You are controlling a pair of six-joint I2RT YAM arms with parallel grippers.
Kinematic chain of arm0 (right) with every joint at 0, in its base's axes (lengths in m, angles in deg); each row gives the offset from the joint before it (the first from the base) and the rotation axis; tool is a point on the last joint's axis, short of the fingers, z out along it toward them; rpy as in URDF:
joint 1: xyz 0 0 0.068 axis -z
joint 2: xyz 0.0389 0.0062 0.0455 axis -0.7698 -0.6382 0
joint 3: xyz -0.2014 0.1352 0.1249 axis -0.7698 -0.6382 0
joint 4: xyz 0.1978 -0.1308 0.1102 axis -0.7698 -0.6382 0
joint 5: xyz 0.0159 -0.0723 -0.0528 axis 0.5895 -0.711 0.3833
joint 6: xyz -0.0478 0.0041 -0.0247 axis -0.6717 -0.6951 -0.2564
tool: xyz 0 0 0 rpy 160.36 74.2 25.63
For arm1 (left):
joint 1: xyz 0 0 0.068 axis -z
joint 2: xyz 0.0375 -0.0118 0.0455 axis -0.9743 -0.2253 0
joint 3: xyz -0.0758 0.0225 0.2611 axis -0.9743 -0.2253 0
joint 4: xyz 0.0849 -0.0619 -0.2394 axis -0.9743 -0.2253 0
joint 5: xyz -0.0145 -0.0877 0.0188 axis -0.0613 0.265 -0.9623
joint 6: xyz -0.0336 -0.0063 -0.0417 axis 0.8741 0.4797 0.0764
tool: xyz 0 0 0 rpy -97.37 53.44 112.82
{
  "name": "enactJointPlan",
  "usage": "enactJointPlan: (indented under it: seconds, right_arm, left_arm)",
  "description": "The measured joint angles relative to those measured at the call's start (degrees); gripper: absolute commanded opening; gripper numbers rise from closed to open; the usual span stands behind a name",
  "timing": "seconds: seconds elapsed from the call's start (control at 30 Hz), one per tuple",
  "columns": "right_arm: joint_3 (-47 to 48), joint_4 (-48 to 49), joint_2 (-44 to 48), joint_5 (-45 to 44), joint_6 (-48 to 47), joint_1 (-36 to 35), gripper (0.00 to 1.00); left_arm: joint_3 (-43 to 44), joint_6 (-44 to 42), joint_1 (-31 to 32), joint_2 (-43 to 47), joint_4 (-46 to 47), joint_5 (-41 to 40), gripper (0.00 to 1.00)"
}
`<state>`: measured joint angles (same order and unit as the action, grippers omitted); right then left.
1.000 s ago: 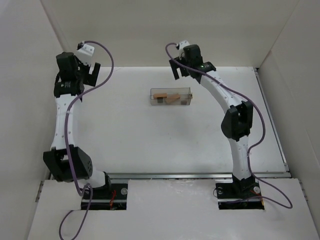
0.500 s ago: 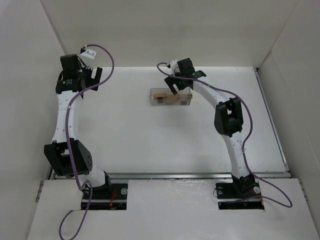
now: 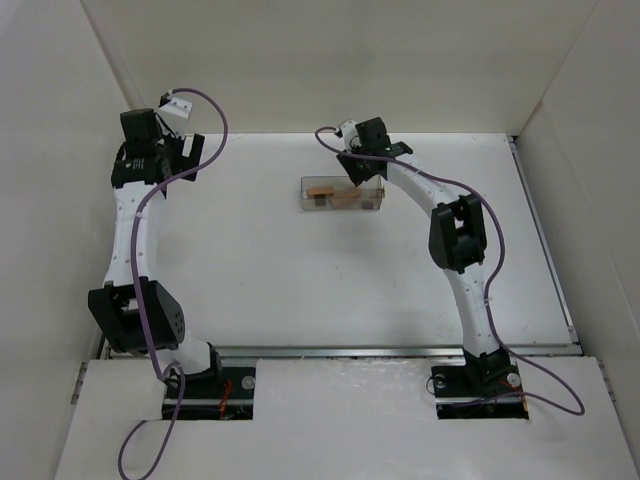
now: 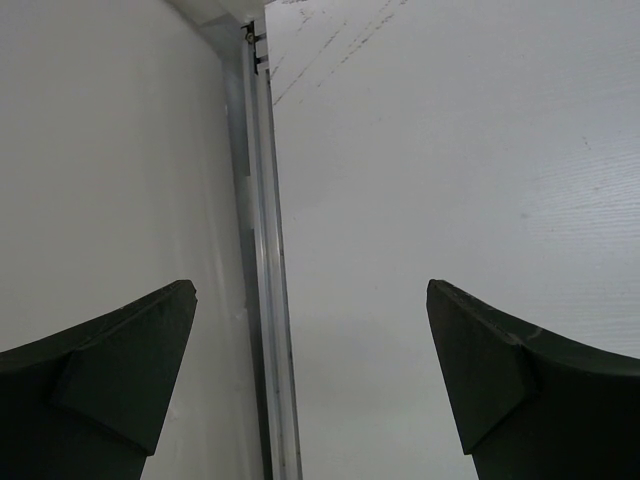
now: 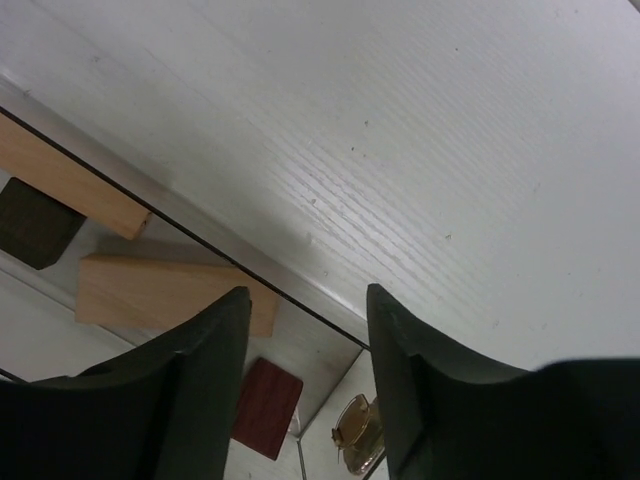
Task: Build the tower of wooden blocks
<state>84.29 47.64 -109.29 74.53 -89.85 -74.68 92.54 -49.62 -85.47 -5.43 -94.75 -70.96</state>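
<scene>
Pick step: my right gripper [image 5: 308, 296], jaws half-narrow and holding nothing, hovers astride the clear box [image 5: 200, 236] rim; next I close on that rim and pinch.

Right gripper [image 5: 308, 296] fingers apart, straddling clear box wall [image 5: 150, 190]. Inside box: tan bar [image 5: 60, 180], tan block [image 5: 150, 290], dark cube [image 5: 35, 220], reddish-brown cube [image 5: 268, 408].

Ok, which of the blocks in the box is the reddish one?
The small red-brown block in the box corner, beside the brass latch. The rest are a tan block, a tan bar and a near-black cube.
</scene>
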Motion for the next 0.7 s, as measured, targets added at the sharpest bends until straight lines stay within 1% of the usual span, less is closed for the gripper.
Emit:
enactJointPlan:
  seconds: [0.07, 0.13, 0.17, 0.27, 0.3, 0.37, 0.4, 0.43, 0.57, 0.7]
  right_arm:
    - [-0.24, 0.15, 0.00, -0.02, 0.11, 0.00, 0.52]
    - [-1.01, 0.79, 0.00, -0.15, 0.13, 0.00, 0.46]
    - [-1.60, 0.94, 0.00, -0.39, 0.11, 0.00, 0.40]
    - [-3.19, 2.69, 0.09, -1.31, -0.35, 0.00, 0.29]
    - [-3.65, 3.10, 0.28, -1.60, -0.46, -0.02, 0.22]
    - [-5.07, 3.98, 1.03, -2.19, -0.57, -0.11, 0.13]
    - [-5.79, 4.13, 1.53, -2.49, -0.52, -0.13, 0.03]
    - [-6.60, 4.20, 2.05, -2.86, -0.46, -0.26, 0.00]
    - [-11.43, 4.70, 5.29, -5.92, 0.79, -1.27, 0.00]
    - [-19.63, 4.90, 11.21, -9.73, 2.80, -4.00, 0.00]
  left_arm:
    - [0.00, 0.09, 0.00, 0.20, 0.02, 0.00, 1.00]
    - [-0.22, 0.17, 0.00, 0.61, 0.26, 0.00, 1.00]
    - [-0.52, 0.22, 0.00, 0.96, 0.59, -0.02, 1.00]
    - [-1.66, 0.26, 0.02, 2.38, 1.16, -0.04, 1.00]
    - [-1.86, 0.26, 0.04, 2.80, 1.36, -0.04, 1.00]
    - [-2.05, 0.33, 0.13, 3.39, 1.70, -0.04, 1.00]
    - [-2.08, 0.44, 0.20, 3.63, 1.95, -0.04, 1.00]
    - [-2.23, 0.48, 0.26, 3.91, 2.32, -0.13, 1.00]
    - [-3.41, 0.90, 0.83, 4.87, 2.82, -0.17, 1.00]
    - [-4.96, 1.44, 1.42, 5.92, 2.82, -0.13, 1.00]
